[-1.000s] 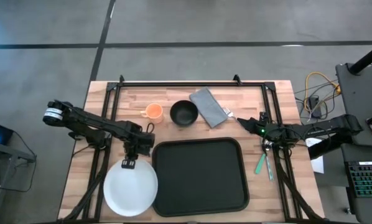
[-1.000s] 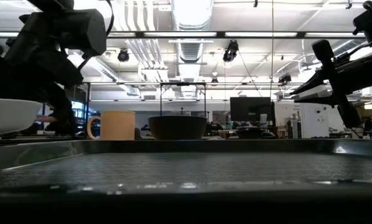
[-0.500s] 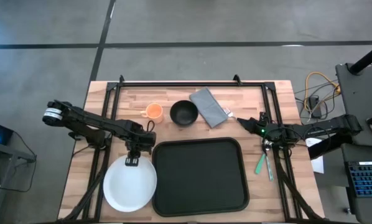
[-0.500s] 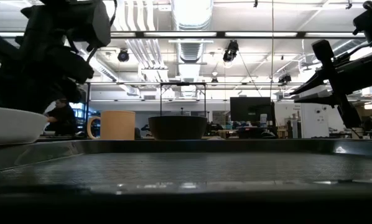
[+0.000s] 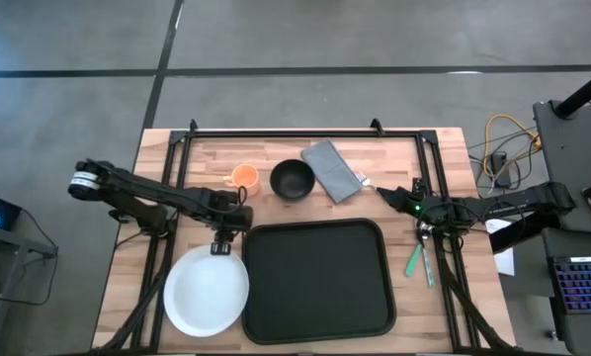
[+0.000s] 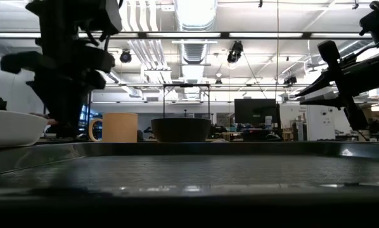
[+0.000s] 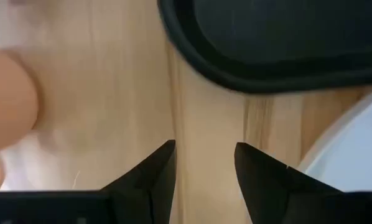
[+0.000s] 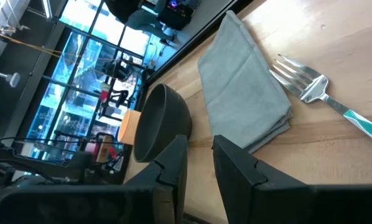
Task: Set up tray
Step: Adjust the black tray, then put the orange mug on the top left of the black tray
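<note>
The black tray (image 5: 315,282) lies at the table's near middle, with the white plate (image 5: 207,292) beside it on its left, flat on the wood. My left gripper (image 5: 221,244) hovers open over bare wood between the plate's far rim (image 7: 354,143) and the tray's far-left corner (image 7: 248,74). Nothing is between its fingers (image 7: 204,155). My right gripper (image 5: 382,192) waits near the table's right edge. It is open by a narrow gap (image 8: 199,155) and points at the grey napkin (image 8: 245,99).
An orange cup (image 5: 244,176), a black bowl (image 5: 292,180) and the grey napkin (image 5: 332,170) stand in a row behind the tray. A fork (image 8: 304,84) lies by the napkin. Green-handled utensils (image 5: 414,259) lie to the right of the tray. A black frame borders the table.
My left gripper has opened and let go of the plate's far rim. It has then drawn a little toward the far edge and the tray's corner. The plate, held slightly raised a second ago, has settled flat on the table.
</note>
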